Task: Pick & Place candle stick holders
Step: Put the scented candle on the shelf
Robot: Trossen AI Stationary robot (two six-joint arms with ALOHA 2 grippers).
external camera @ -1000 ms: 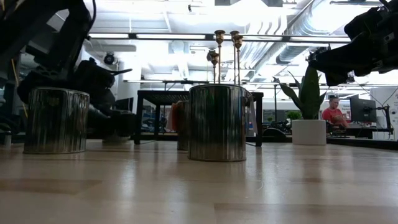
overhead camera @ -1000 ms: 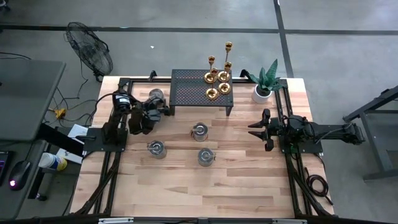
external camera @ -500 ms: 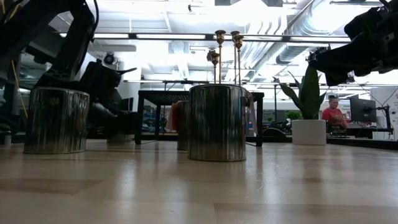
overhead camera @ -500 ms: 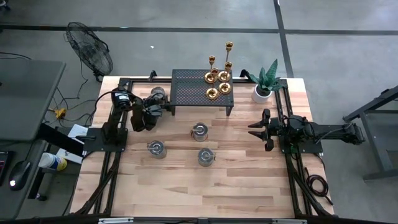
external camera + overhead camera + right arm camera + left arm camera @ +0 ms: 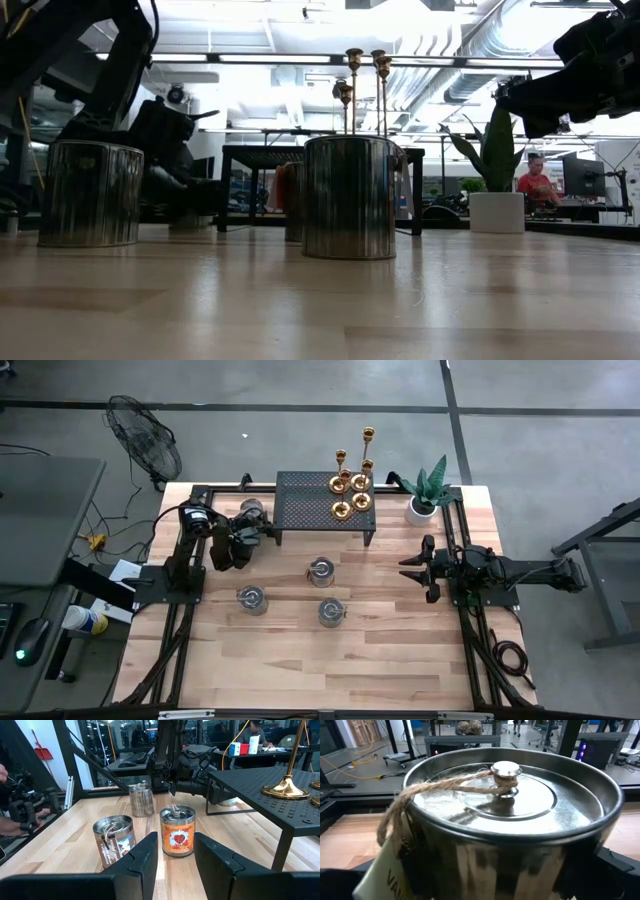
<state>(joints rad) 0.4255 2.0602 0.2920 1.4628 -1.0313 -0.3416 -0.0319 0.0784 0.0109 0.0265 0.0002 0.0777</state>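
Several gold candle stick holders (image 5: 351,485) stand by their round bases on the right part of a black perforated rack (image 5: 305,500) at the table's far side. Their tops show in the low view (image 5: 352,56), and one base shows in the right wrist view (image 5: 285,790). My left gripper (image 5: 243,532) is at the rack's left end, with a finger on either side of a silver lidded tin (image 5: 510,815) tied with twine. I cannot tell whether the fingers touch it. My right gripper (image 5: 412,568) is open and empty at the table's right, well clear of the holders.
Three more tins stand mid-table: one with an orange label (image 5: 177,831), one near it (image 5: 114,842) and one farther left (image 5: 251,599). A potted plant (image 5: 425,498) stands right of the rack. People show in the room behind (image 5: 535,180).
My left gripper has moved toward the table's far edge, to the silver tin by the rack's left end. The tin has stayed where it was, and so has my right arm.
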